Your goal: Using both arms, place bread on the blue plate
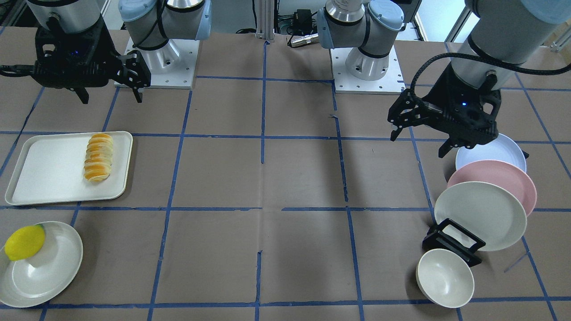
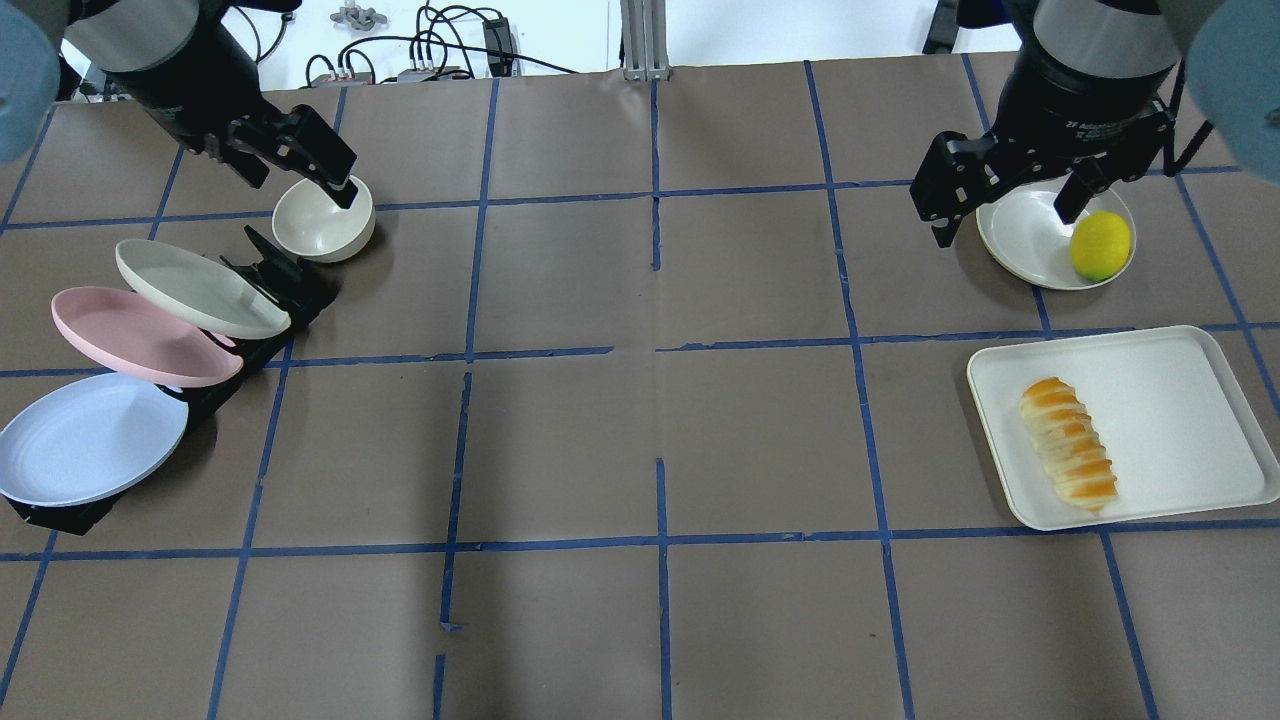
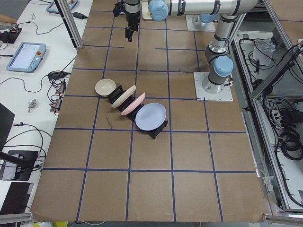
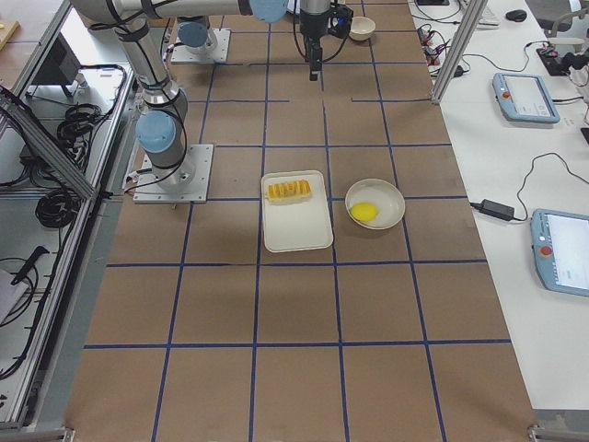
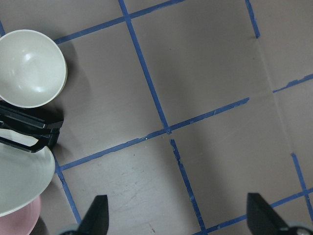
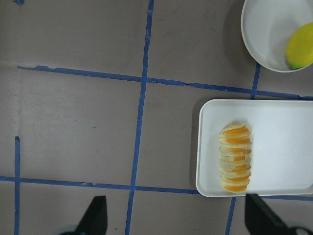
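bench [image 2: 650,420]: brown paper cover with a blue tape grid.

right claw [image 2: 1003,222]: fingers spread wide and holding nothing, hanging above the bench. in its wrist view the two black fingertips [image 6: 95,215] sit at the bottom edge with bare paper between them.

bread, a toy loaf of orange and pale-yellow ridged slices [image 2: 1068,456]: lies flat on a cream-white rectangular tray [image 2: 1170,420], along the tray's inner short edge. it is well apart from the right claw, on the robot's side of it. it shows up-frame and right of the fingertips in the wrist view, untouched.

round cream plate [image 2: 1025,240]: just past the tray, with a yellow lemon [image 2: 1100,246] at its rim. in the overhead view it appears directly under the right claw.

left claw [image 2: 300,180]: fingers likewise spread and empty, held off the bench. cream bowl [image 2: 320,225] just beside one fingertip in the overhead view.

black slotted rack [image 2: 290,285]: runs from the bowl toward the robot and holds three tilted plates in a row. cream round plate [image 2: 195,285] is closest to the left claw, then pink round plate [image 2: 130,335].

pale blue round plate [image 2: 85,438]: last slot, farthest from the left claw, leaning in the rack, bare.
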`<state>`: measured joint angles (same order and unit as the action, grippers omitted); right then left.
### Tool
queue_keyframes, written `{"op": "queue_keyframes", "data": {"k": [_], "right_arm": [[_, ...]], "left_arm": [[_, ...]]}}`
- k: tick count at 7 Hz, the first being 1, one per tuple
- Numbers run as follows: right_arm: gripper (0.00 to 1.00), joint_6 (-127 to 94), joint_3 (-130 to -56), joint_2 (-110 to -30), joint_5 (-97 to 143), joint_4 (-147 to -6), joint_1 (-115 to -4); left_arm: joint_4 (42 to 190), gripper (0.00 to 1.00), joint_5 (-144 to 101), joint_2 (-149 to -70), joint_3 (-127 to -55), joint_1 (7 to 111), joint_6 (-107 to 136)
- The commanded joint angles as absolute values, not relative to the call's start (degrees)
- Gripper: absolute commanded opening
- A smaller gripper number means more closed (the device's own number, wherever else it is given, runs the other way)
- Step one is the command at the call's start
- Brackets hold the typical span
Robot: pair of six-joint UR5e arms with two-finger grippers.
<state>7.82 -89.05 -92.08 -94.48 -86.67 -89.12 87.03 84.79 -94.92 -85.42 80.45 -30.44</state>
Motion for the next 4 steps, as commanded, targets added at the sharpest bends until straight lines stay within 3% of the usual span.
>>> {"op": "queue_keyframes", "data": {"k": [1, 4], "right_arm": [[1.0, 7.8, -89.1, -92.1, -94.5, -86.7, -89.1], [1.0, 8.5, -91.2, -91.9, -94.2, -87.2, -88.4]], "left_arm": [[89.6, 1.0, 85.2, -95.0, -85.6, 69.3, -46.8], [90.3, 1.0, 85.7, -98.8, -85.7, 55.9, -57.1]]}}
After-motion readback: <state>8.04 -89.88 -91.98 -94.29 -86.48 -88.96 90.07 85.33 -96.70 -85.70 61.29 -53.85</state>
